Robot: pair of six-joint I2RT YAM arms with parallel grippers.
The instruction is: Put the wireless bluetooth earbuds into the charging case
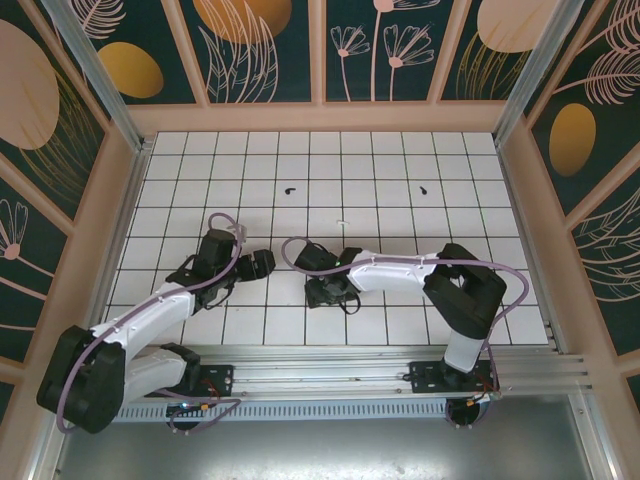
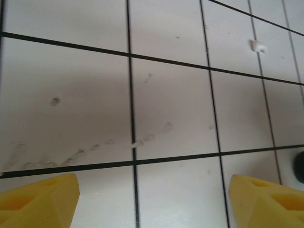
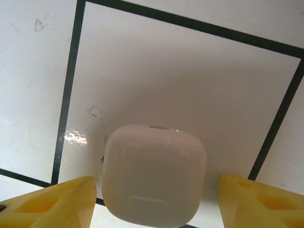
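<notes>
The white charging case [image 3: 153,175] lay closed on the table [image 3: 190,71], a green light lit near its far edge, between the yellow fingers [image 3: 52,202] of the right hand [image 1: 328,292]. That hand stood fairly wide astride the case, with a clear gap on the right and, as far as the view showed, a thinner one on the left. The white earbud [image 2: 258,45] lay on a tile ahead of the left hand [image 2: 152,202], whose fingers were spread wide over bare table. One black earbud [image 1: 290,190] lay farther back, and another black earbud [image 1: 425,188] well apart to its right.
</notes>
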